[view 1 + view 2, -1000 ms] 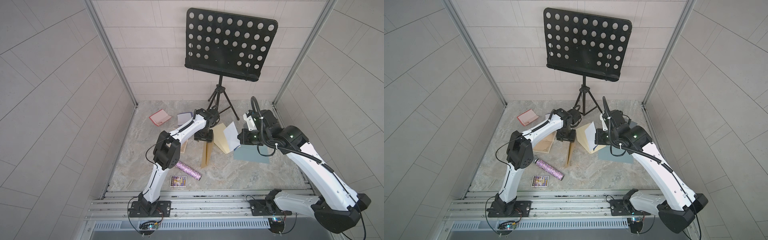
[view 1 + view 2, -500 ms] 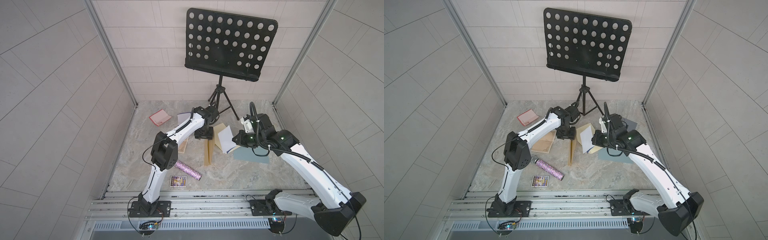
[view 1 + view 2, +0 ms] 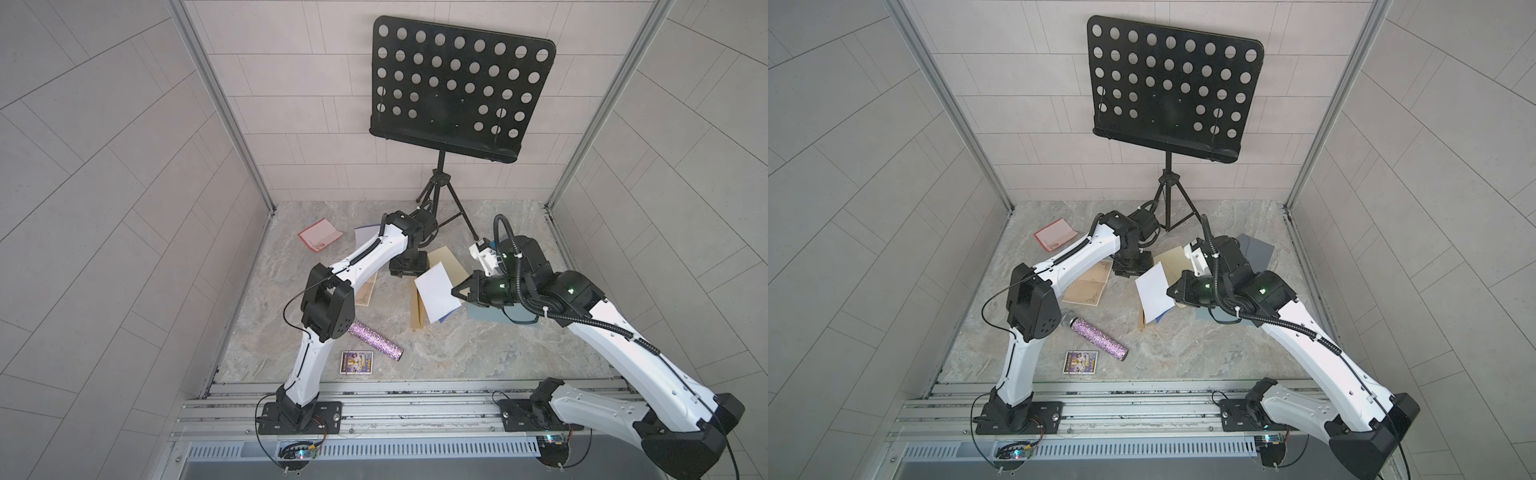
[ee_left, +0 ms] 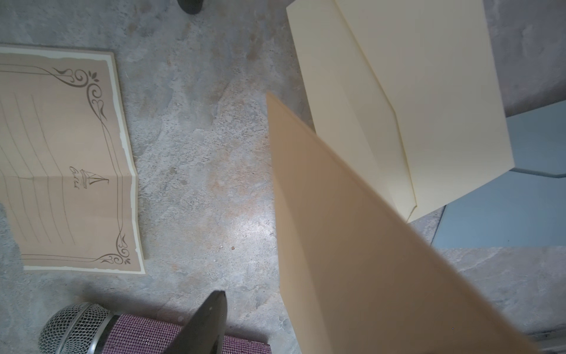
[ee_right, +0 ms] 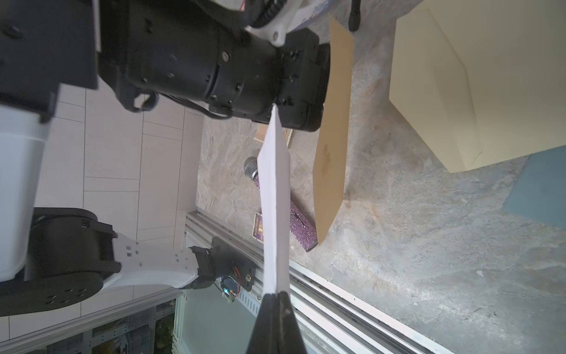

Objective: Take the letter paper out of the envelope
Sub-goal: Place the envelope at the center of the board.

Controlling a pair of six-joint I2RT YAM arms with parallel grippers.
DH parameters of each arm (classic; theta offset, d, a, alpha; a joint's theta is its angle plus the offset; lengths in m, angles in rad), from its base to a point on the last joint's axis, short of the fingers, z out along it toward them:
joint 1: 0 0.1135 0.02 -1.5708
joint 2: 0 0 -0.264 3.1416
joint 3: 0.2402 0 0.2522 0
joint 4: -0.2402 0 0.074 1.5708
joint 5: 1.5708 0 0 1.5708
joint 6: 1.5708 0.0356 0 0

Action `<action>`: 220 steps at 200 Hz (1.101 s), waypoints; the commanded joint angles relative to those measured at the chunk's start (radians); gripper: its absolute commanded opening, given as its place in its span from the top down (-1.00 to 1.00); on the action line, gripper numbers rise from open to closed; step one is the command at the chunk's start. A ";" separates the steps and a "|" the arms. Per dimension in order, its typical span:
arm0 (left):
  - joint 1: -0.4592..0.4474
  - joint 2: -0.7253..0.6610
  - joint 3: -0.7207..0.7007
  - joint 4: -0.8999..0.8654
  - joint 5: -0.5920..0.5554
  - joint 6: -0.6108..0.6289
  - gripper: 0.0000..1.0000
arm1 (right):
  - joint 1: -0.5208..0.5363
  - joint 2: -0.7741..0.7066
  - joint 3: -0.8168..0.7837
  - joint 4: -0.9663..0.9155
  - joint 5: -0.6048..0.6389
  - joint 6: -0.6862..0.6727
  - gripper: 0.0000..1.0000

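My right gripper (image 5: 277, 295) is shut on one edge of the white letter paper (image 5: 275, 199). In both top views the paper (image 3: 436, 297) hangs above the table's middle, with the right gripper (image 3: 455, 291) to its right. The tan envelope (image 3: 417, 309) stands on edge below my left gripper (image 3: 409, 270), a gap apart from the paper in the right wrist view. In the left wrist view the envelope (image 4: 352, 245) hides one finger of the left gripper (image 4: 286, 294). The other finger (image 4: 211, 318) stands well apart from it, with bare floor between.
A cream envelope (image 3: 446, 266) and a blue-grey sheet (image 3: 498, 318) lie under the right arm. A lined tan sheet (image 4: 67, 159), a glitter microphone (image 3: 374, 340) and a small card (image 3: 356, 361) lie to the left. The music stand (image 3: 440, 183) is at the back.
My right gripper has carried the white paper leftward and toward the front, lower over the table. The left arm and the upright tan envelope have hardly moved.
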 commanded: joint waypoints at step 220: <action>0.097 -0.271 -0.015 -0.036 0.043 -0.015 -0.57 | -0.106 0.213 -0.035 0.048 -0.081 -0.192 1.00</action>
